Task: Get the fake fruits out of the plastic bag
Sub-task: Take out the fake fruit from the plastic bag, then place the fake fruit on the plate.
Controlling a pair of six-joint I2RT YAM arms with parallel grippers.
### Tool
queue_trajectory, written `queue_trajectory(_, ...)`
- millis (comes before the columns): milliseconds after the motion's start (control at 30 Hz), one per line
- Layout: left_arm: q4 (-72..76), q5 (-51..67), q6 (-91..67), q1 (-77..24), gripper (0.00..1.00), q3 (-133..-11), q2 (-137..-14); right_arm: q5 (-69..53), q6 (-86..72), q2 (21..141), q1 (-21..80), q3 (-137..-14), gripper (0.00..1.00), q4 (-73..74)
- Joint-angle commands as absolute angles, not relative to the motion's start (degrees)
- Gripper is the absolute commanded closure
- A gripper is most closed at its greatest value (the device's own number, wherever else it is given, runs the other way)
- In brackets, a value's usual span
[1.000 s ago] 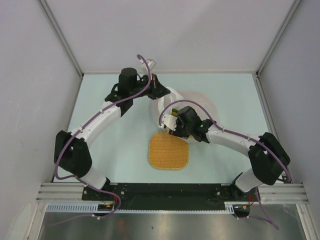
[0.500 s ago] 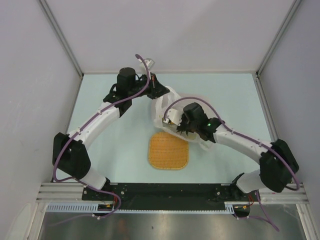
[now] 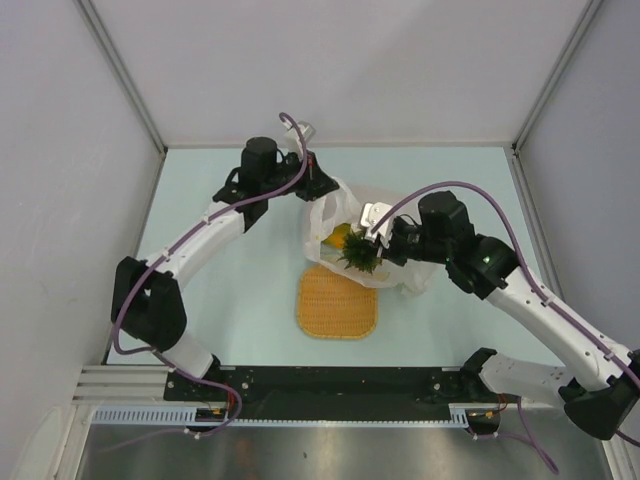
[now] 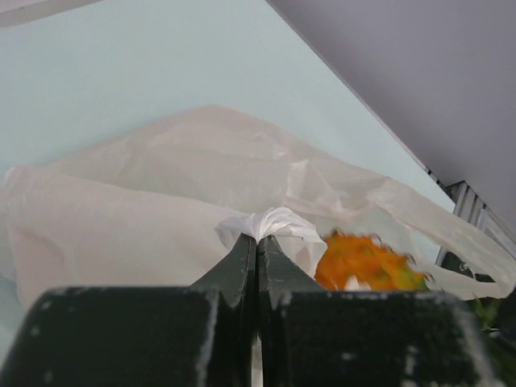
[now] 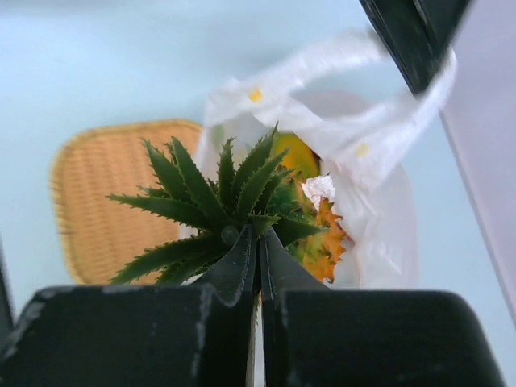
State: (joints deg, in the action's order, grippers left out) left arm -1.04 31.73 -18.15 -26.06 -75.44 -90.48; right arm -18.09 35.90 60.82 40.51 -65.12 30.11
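— Translucent white crinkly plastic takes up the middle of the pale green table [image 3: 480, 165]: it's the thin plastic carrier bag [image 3: 322, 220], with its mouth held open. The left gripper [image 4: 258, 240] is clenched on a bunched bit of the rim.

— And just nearer the arms, the flat woven orange mat [image 3: 338, 300].

— Right. Now the fruit: the orange-yellow plastic toy pineapple with spiky green crown [image 5: 218, 201] hangs at the bag's mouth. The right gripper [image 5: 258, 238] is pinched tight at the base of the leaves.

— Good hold?

— I'd judge so. It looks light, hollow and hard. The glossy body would likely slip, while the leaves give the fingers something to bite. The bag is the nuisance: limp, clingy and apt to ride up with the fruit unless pinned.

— Is the pineapple clear of the bag?

— Can't tell. The top view shows only the crown over the bag's near edge. The right wrist view adds the orange body under the leaves, and a yellow-orange rounded piece [image 5: 294, 153] deeper inside.

— The left wrist?

— Only the pinched plastic, with a blurred orange lump [image 4: 363, 262] behind it.
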Motion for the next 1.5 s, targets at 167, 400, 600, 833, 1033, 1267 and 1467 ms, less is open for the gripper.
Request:
queue_trajectory(167, -0.79, 32.08, -16.69, -24.26, 1.0, -83.66, -98.52, -34.7, 22.77, 66.35, 44.21, -69.87, 1.0, 25.67)
queue_trajectory(400, 1.04, 33.14, -16.44, -21.36, 1.0, -99.2, -108.01, -42.97, 21.18, 75.49, 43.07, -69.79, 1.0, 21.36)
queue_trajectory(600, 2.81, 31.29, -14.85, -21.09, 1.0, -105.55, -110.39, -45.26, 21.18, 81.47, 43.24, -69.79, 1.0, 20.13)
queue_trajectory(833, 2.2, 31.02, -14.41, -21.09, 1.0, -101.96, -108.28, -46.84, 19.43, 84.72, 42.45, -68.91, 1.0, 17.76)
queue_trajectory(1033, 1.93, 31.46, -14.85, -21.09, 1.0, -99.32, -107.49, -47.81, 17.49, 87.89, 40.7, -68.2, 1.0, 16.0)
queue_trajectory(1267, 1.67, 31.55, -14.68, -21.09, 1.0, -98.44, -107.31, -46.59, 16.61, 91.23, 39.02, -68.2, 1.0, 14.15)
queue_trajectory(1467, 2.02, 31.99, -15.99, -21.09, 1.0, -98.0, -107.49, -45.62, 15.64, 90.88, 39.2, -68.12, 0.51, 13.01)
